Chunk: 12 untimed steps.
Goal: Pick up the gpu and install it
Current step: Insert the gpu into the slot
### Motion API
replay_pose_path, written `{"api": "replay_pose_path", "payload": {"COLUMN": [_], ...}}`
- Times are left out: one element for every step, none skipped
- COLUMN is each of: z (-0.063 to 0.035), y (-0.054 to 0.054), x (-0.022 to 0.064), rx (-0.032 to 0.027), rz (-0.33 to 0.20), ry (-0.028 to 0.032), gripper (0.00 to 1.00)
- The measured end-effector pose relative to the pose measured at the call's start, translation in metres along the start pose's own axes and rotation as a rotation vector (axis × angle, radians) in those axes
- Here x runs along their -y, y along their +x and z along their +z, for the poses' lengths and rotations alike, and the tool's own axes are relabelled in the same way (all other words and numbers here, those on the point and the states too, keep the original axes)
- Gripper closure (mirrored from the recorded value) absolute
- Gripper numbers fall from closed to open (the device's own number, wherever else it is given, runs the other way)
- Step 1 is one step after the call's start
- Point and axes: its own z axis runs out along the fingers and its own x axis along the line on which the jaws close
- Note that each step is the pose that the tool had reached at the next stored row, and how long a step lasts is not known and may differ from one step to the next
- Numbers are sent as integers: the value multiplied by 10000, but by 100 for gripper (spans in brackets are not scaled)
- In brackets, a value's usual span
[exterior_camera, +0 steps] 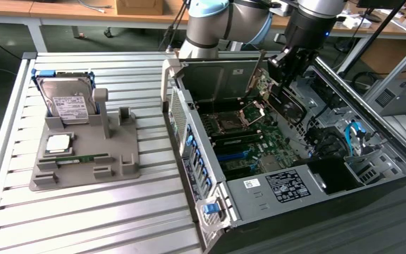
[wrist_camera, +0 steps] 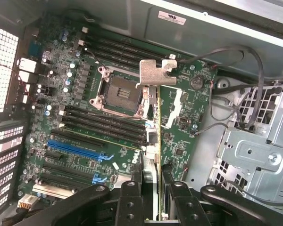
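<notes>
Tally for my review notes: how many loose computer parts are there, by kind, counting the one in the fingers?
Hard drive, standing in the grey holder: 1
Processor chip, on the holder: 1
Memory stick, on the holder: 1
gpu, gripped between the fingers over the open computer case: 1
Total: 4

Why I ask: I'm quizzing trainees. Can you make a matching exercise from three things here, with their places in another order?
Things:
1. thin dark gpu card with silver bracket
2. boxy silver hard drive with white label
3. slim green memory stick

Places:
A. lying flat on the grey holder
B. held by the gripper over the green motherboard
C. standing on edge in the grey holder

Pairs: 1-B, 2-C, 3-A
</notes>
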Motion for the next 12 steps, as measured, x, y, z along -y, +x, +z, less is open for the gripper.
{"api": "replay_pose_path", "payload": {"z": [0,0,0,0,0,0,0,0,0,0,0,0], "y": [0,0,0,0,0,0,0,0,0,0,0,0], "x": [0,0,0,0,0,0,0,0,0,0,0,0], "rx": [1,1,1,2,3,3,4,4,5,7,7,8], "rz": [-14,-28,-43,-56,-68,-82,-94,-107,-131,-167,-187,-202], "ry": [-1,-1,-1,-2,-2,-3,-3,-3,-4,-5,-6,-6], "gripper": [73,73,73,73,73,73,73,73,73,73,73,73]}}
